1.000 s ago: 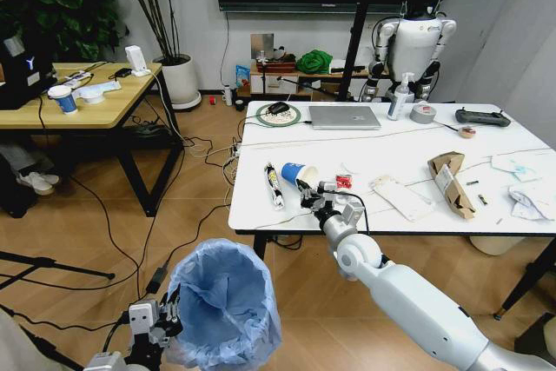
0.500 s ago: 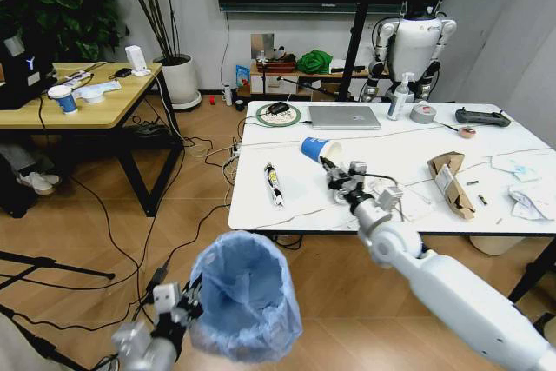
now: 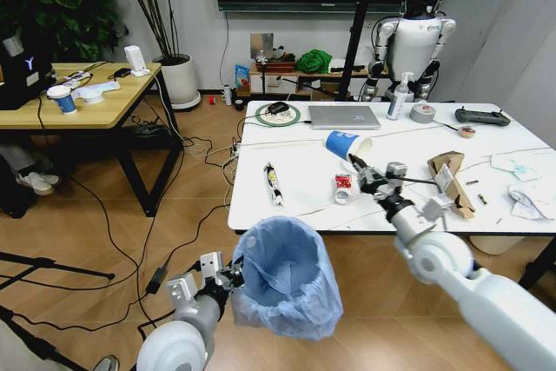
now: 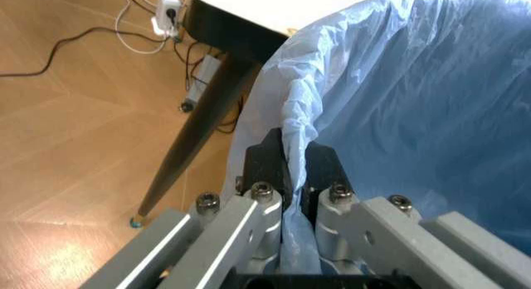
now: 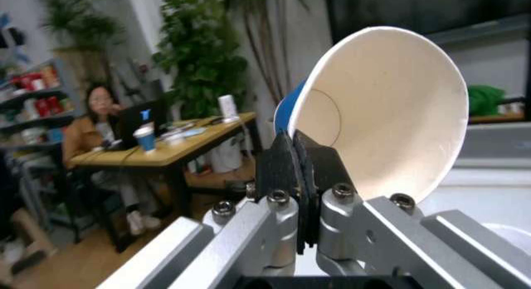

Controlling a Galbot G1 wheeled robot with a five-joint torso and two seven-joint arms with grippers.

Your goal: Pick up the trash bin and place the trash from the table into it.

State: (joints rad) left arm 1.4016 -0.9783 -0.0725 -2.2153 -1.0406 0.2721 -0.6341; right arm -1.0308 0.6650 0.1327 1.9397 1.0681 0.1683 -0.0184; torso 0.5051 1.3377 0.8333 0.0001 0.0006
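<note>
As I look down from my head camera, my right gripper (image 3: 359, 165) is pinched on the rim of the blue-and-white paper cup (image 3: 344, 143), holding it lifted over the white marble-look table (image 3: 486, 215), while my left gripper (image 3: 234, 274) clamps the left rim of the small round trash bin lined with crinkly light-blue plastic (image 3: 287, 277), which hangs just off the table's front edge. The relation that matters is that the bin's open mouth lies below the cup, toward me and to my left; the cup's axis is tilted, mouth toward the right gripper. On the table remain a small red wrapper (image 3: 343, 183) and a black-and-white tube wrapper (image 3: 274, 183). In the left wrist view, my left gripper (image 4: 292, 168) has its fingers nearly together with the blue liner folded between them. In the right wrist view, my right gripper (image 5: 297, 171) is narrow, pads gripping the cup (image 5: 390, 109) wall, its white inside facing the camera.
</note>
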